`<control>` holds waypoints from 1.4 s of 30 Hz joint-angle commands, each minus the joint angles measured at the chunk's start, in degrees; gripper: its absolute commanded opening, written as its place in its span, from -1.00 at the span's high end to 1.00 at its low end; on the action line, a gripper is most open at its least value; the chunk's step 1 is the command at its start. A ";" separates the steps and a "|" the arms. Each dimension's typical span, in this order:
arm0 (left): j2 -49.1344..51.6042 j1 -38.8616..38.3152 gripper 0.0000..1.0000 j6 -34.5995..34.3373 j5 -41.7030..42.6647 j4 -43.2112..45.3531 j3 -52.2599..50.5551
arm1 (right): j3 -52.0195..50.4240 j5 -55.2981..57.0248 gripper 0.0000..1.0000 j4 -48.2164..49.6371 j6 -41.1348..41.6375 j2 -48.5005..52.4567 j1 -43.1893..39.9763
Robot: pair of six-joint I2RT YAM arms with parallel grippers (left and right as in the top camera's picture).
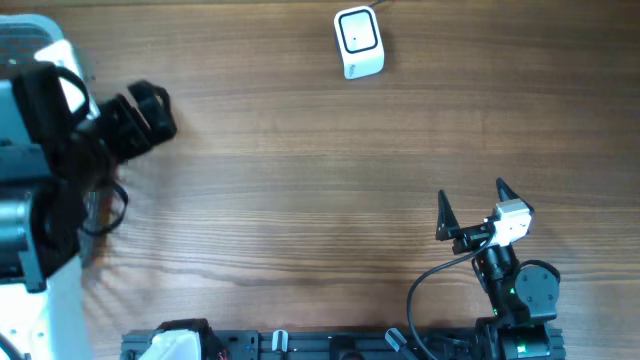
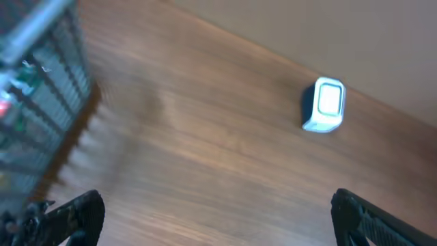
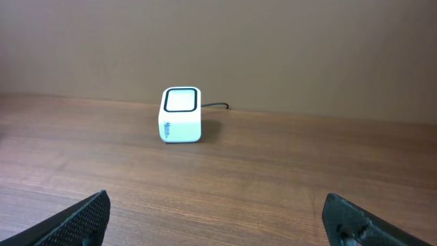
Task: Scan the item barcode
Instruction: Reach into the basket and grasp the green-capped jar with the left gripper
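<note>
Right gripper (image 1: 471, 192): jaws spread wide, nothing between them. Two dark pointed fingertips (image 1: 442, 203) aim away from arm base. White wrist block (image 1: 512, 220) sits just behind fingers; black joints (image 1: 525, 285) and cable (image 1: 430, 275) behind that. Right wrist view: fingers (image 3: 85, 217) at both lower corners, gap between them bare.

Left gripper (image 1: 148, 112): dark mass ahead of left arm (image 1: 50, 160), finger shape unclear from above. Left wrist view: fingers (image 2: 72, 215) at both lower corners, wide apart, nothing held; frame blurred. Grippers well apart.
</note>
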 commanded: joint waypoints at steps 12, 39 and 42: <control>3.32 24.17 -1.00 -11.06 -11.96 -7.63 6.08 | 0.00 0.57 -0.99 0.35 0.07 -0.26 0.24; 18.58 36.22 -1.00 7.74 -21.46 1.84 5.79 | 0.00 0.57 -0.99 0.33 0.07 -0.24 0.24; 19.08 39.26 -1.00 14.71 -14.10 1.57 5.66 | 0.00 0.57 -0.99 0.35 0.09 -0.26 0.24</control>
